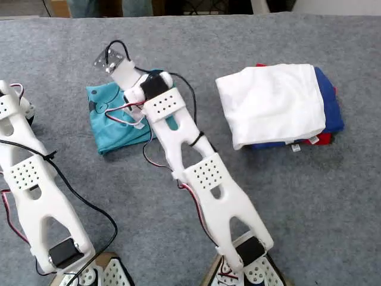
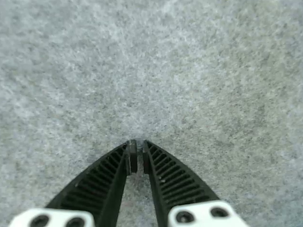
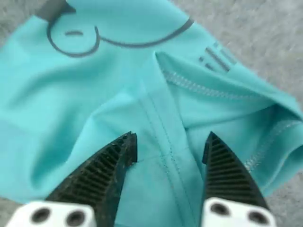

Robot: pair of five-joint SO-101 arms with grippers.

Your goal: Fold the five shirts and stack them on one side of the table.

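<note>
A folded teal shirt (image 1: 110, 122) with a dark line drawing lies on the grey table left of centre. My right gripper (image 3: 169, 144) hangs open just above the teal shirt (image 3: 94, 94), its fingertips either side of a stitched seam; the high view has this arm (image 1: 178, 134) stretched from the front edge over the shirt. At the right sits a stack of folded shirts, white (image 1: 271, 102) on top, with blue (image 1: 330, 98) and red (image 1: 318, 140) below. My left gripper (image 2: 136, 153) is shut over bare grey carpet, its arm (image 1: 30, 179) along the table's left edge.
Grey carpet-like cloth (image 1: 297, 208) covers the whole table. Black and red cables (image 1: 89, 205) trail across it between the two arms. The arm bases stand at the front edge.
</note>
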